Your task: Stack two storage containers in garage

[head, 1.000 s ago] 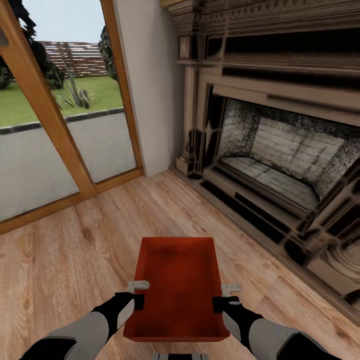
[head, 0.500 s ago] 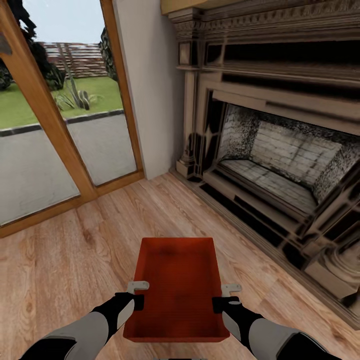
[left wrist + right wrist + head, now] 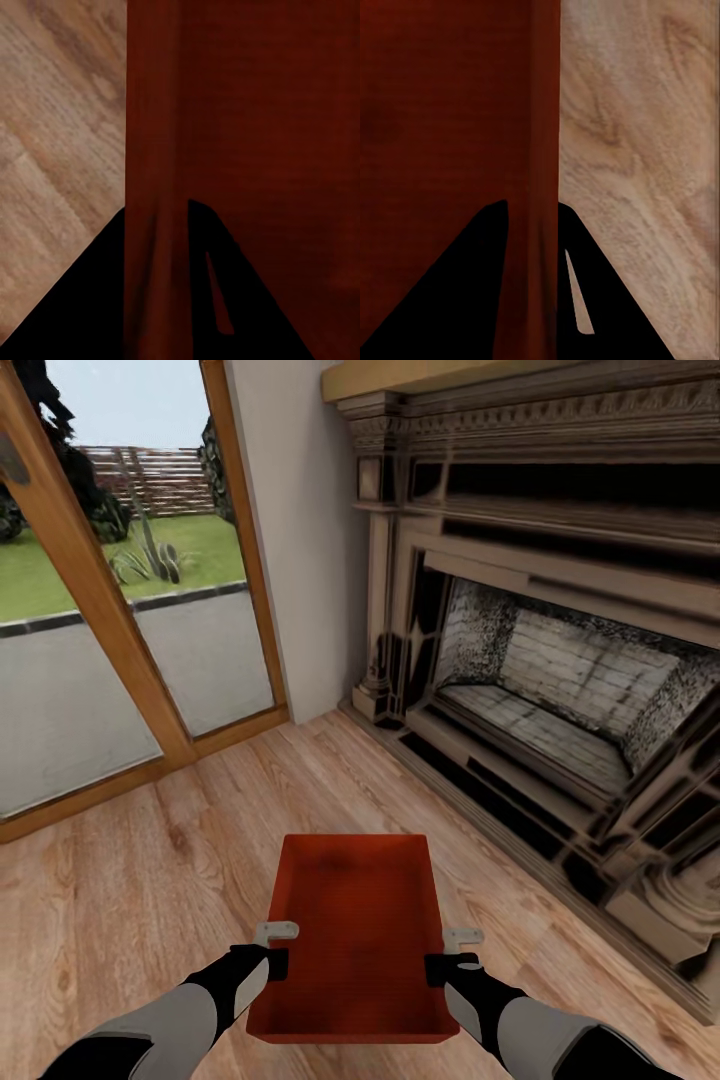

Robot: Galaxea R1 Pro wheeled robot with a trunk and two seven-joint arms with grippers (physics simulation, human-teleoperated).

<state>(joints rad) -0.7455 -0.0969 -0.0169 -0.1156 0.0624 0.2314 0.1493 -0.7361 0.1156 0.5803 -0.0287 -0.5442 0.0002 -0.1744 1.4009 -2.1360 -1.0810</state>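
An orange-red storage container (image 3: 355, 935) is held level above the light wood plank floor of the living room, in front of me. My left gripper (image 3: 274, 950) is shut on its left wall (image 3: 154, 150), and my right gripper (image 3: 450, 954) is shut on its right wall (image 3: 536, 135). In each wrist view the dark fingers straddle the thin red wall. The bin's inside holds nothing.
A dark ornate fireplace (image 3: 560, 660) with a raised hearth runs along the right. A glass door with a wooden frame (image 3: 110, 640) stands at the left, with a beige wall strip (image 3: 300, 540) between them. Wood floor (image 3: 150, 880) spreads out ahead and to the left.
The view has tilted up a little, so more of the fireplace mantel shows. The container and both grippers keep the same place in the picture.
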